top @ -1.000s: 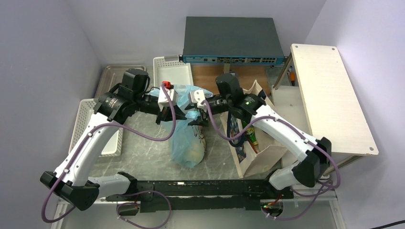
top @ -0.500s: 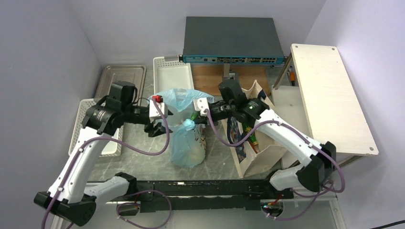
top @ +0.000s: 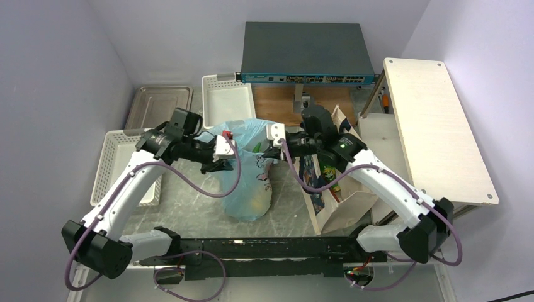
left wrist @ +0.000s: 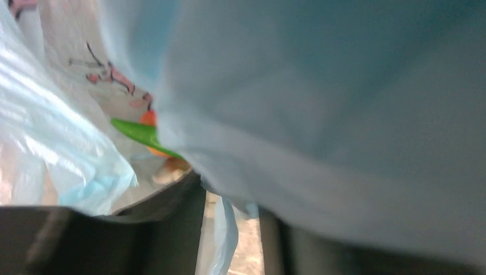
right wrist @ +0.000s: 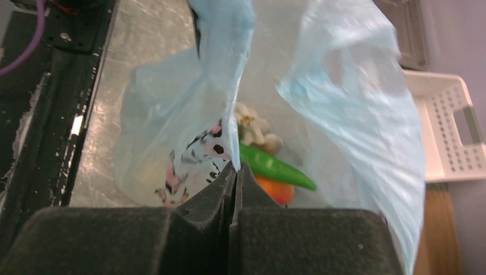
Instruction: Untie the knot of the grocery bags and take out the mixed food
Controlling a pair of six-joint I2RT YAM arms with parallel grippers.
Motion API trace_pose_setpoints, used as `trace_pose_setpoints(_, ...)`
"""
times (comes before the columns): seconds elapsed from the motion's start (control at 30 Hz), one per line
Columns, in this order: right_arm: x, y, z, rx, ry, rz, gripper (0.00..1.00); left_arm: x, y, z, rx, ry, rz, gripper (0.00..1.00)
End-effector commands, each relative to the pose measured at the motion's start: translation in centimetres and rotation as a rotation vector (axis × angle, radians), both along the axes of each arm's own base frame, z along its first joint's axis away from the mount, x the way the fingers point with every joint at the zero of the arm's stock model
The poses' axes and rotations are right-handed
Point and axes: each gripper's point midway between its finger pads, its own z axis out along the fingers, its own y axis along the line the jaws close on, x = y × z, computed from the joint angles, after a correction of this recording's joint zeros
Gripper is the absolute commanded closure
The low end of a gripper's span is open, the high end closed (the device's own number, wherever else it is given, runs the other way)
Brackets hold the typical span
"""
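The grey tabletop [top: 189,214] carries the light-blue grocery bag [top: 249,182], which stands between the two arms with its mouth spread wide. The right tool [right wrist: 236,172] is clenched on the bag's rim. The left tool [left wrist: 232,197] is against the bag's left side, its fingers apart and a strip of film hanging in the gap. Inside the bag, a long green vegetable [right wrist: 275,167] lies on an orange fruit [right wrist: 276,190], with a pale lumpy item [right wrist: 255,129] just behind.

top external: overhead, from near edge, looking down on whole desk [top: 182,211]
left wrist: nearly touching bag [left wrist: 344,114], blurred
right wrist: close, down into bag mouth
shared: bag, all views
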Motion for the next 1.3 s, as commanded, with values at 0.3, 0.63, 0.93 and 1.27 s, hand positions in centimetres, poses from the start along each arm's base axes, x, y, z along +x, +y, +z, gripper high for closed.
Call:
trace_pose_setpoints(0.3,2.4,-7.9,-1.0,-0.049,-0.012,-0.230,1.00,3.4,12.4,0.7,0.075,-0.161,0.377,0.94)
trace_pose_setpoints(0.63,2.9,-8.4,-1.5,-0.054,-0.002,-0.261,1.00,2.4,11.6,1.5,0.058,-0.215,0.256,0.85)
trace_pose_setpoints(0.93,2.6,-9.9,-2.3,-0.084,-0.020,-0.290,1.00,8.4,16.3,5.2,0.022,-0.468,0.617,1.00)
trace_pose_setpoints(1.27,-1.7,-6.6,-3.0,-0.057,0.049,-0.148,1.00,3.3,14.4,-1.9,0.196,-0.720,0.242,1.00)
